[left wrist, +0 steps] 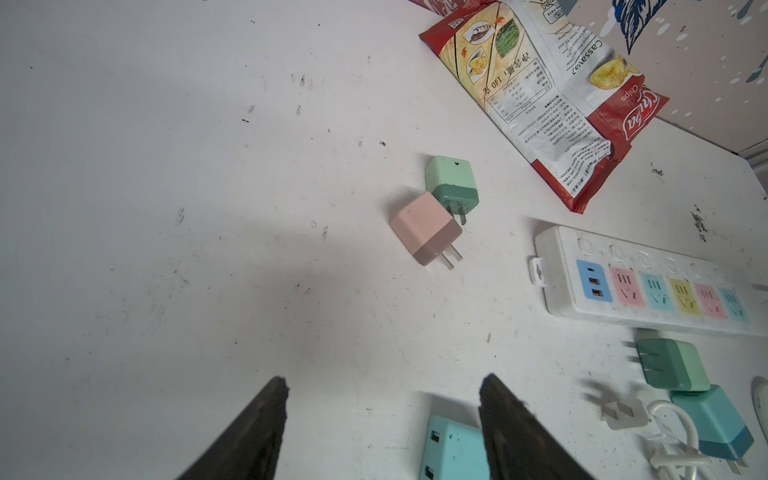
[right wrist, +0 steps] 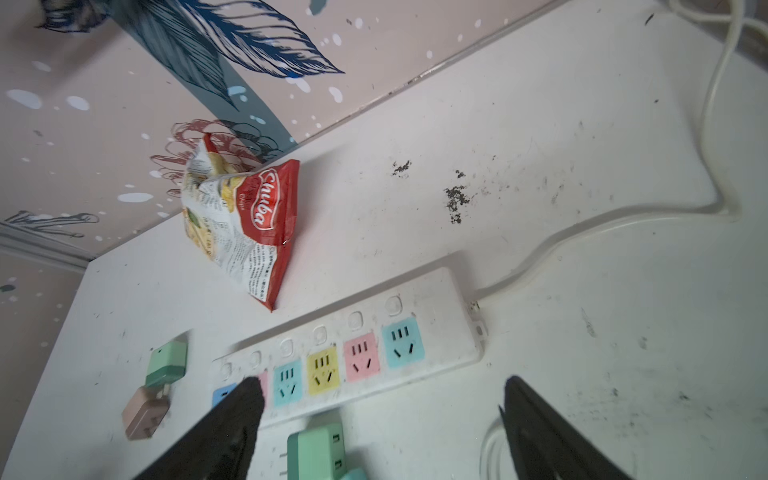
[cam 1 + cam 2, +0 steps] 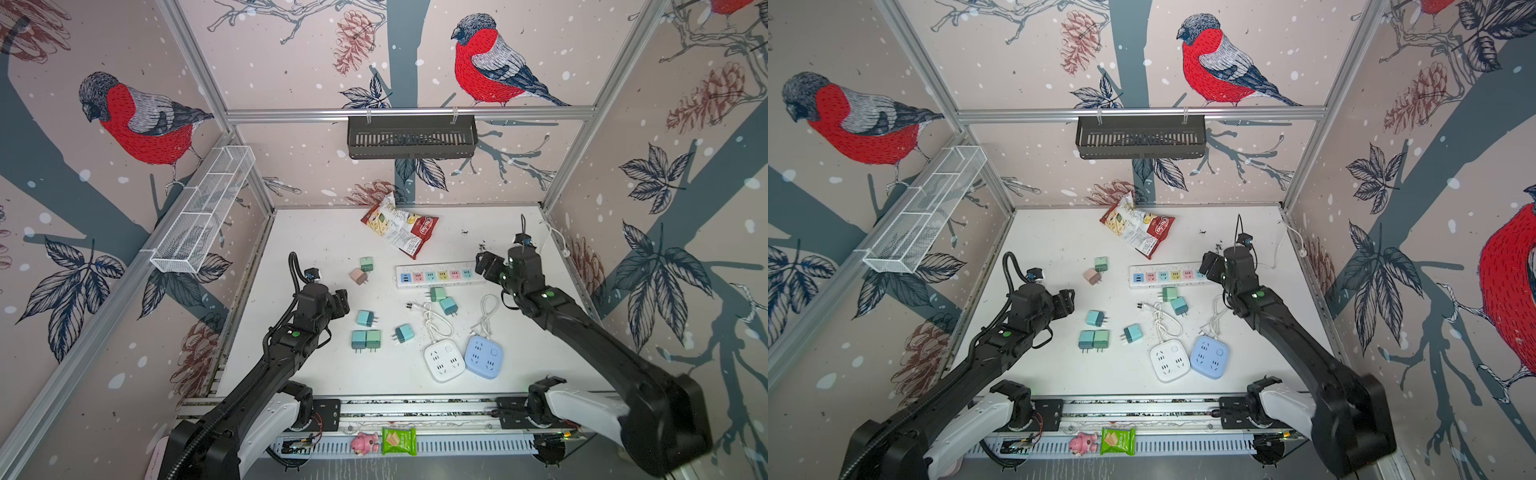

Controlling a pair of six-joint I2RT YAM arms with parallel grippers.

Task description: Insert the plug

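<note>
Eight plug adapters, all lying loose on the table [image 3: 316, 374]. None is gripped.

Closest to the target is the green adapter [image 3: 437, 294] [image 2: 318, 449]. It lies on its side just in front of the power strip [image 3: 440, 274] [image 2: 357, 349], prongs pointing left in both top views. The teal adapter [image 3: 449, 306] sits right against it on the near side.

Your right gripper [image 3: 484, 264] [image 2: 382, 399] is over the cord end of the strip. Its jaws are wide apart with nothing between them.

Your left gripper [image 3: 341, 301] [image 1: 386, 399] is over bare table on the left, jaws apart and also empty. The cyan adapter [image 3: 365, 318] [image 1: 453, 449] lies just beside it. In the left wrist view it shows next to one finger [image 1: 519, 428], not clamped.

Rest of the layout:
- The pink adapter [image 3: 358, 276] and mint adapter [image 3: 366, 264] touch each other, left of the strip's USB end.
- The paired adapters [image 3: 365, 339] lie side by side, prongs toward you, with the dark-teal adapter [image 3: 403, 333] near them on the right.
- The white socket cube [image 3: 444, 360] and blue socket cube [image 3: 483, 356] lie side by side near the front edge, each with a looped white cord behind it.
- The chip bag [image 3: 401, 230] lies behind the strip, near the back wall.

In the right wrist view four of the strip's coloured sockets face up in full sight. One fingertip [image 2: 245, 399] covers part of the pink one by the USB block.
</note>
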